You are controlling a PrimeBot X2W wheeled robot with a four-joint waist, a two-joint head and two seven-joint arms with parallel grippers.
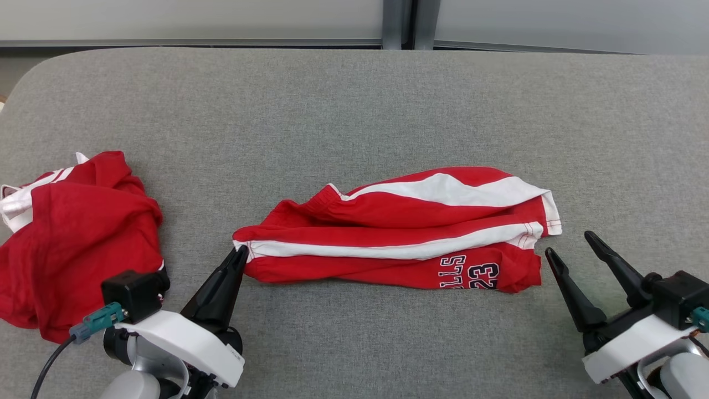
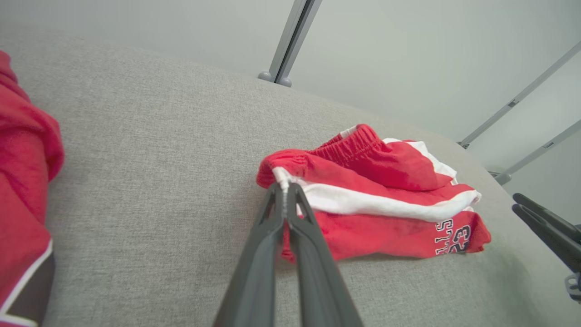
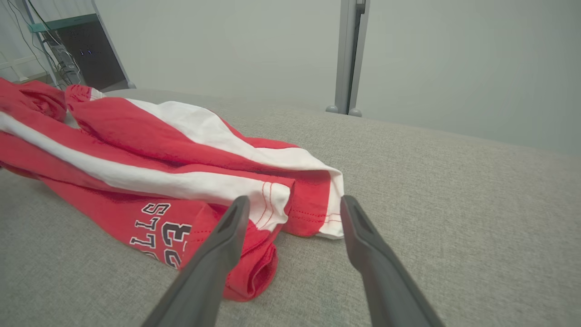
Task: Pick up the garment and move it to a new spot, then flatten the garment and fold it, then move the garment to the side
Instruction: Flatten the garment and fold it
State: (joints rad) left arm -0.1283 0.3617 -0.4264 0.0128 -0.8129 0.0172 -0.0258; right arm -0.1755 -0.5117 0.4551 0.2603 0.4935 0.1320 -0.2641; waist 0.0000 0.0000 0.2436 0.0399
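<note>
One garment [image 1: 399, 233] end seemingly pinched in left gripper [image 1: 241, 254]

surface: grey fabric-covered top [image 1: 354, 100], rounded far corner.
centre: red shorts [image 1: 399, 233], white stripes, bunched lengthwise.
left side: crumpled red garment [image 1: 72, 238], well apart from the shorts.

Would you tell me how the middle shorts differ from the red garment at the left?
The shorts lie stretched out long and roughly flat; the left garment sits in a crumpled heap. The shorts are pinched at one end by the left gripper; the left garment is gripped by nothing. Both are red with white trim and rest on the same grey surface.
</note>
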